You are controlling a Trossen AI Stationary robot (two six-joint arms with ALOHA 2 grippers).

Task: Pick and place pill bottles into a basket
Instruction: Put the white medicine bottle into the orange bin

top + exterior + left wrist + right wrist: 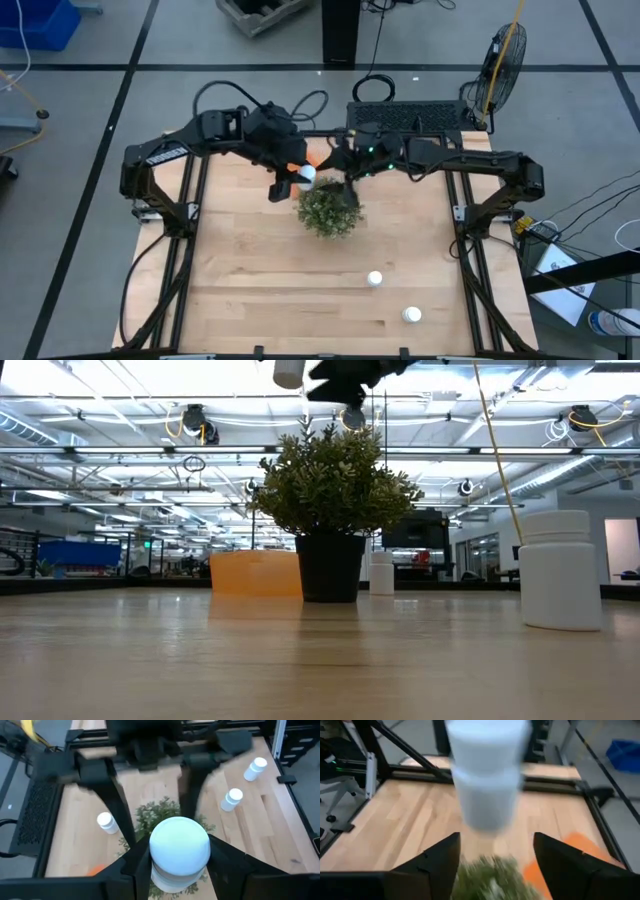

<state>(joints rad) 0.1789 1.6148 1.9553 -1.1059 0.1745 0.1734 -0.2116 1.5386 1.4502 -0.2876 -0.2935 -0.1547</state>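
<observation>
Pill bottle (179, 852) — cap toward left wrist camera

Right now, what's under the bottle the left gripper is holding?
The plant sits directly under the pill bottle clamped in the left gripper. The tabletop beneath the leaves is hidden.

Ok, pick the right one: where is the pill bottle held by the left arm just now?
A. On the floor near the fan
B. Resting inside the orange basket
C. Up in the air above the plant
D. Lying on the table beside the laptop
C: the left gripper is shut on the pill bottle, raised over the plant, not yet in the basket.
</observation>
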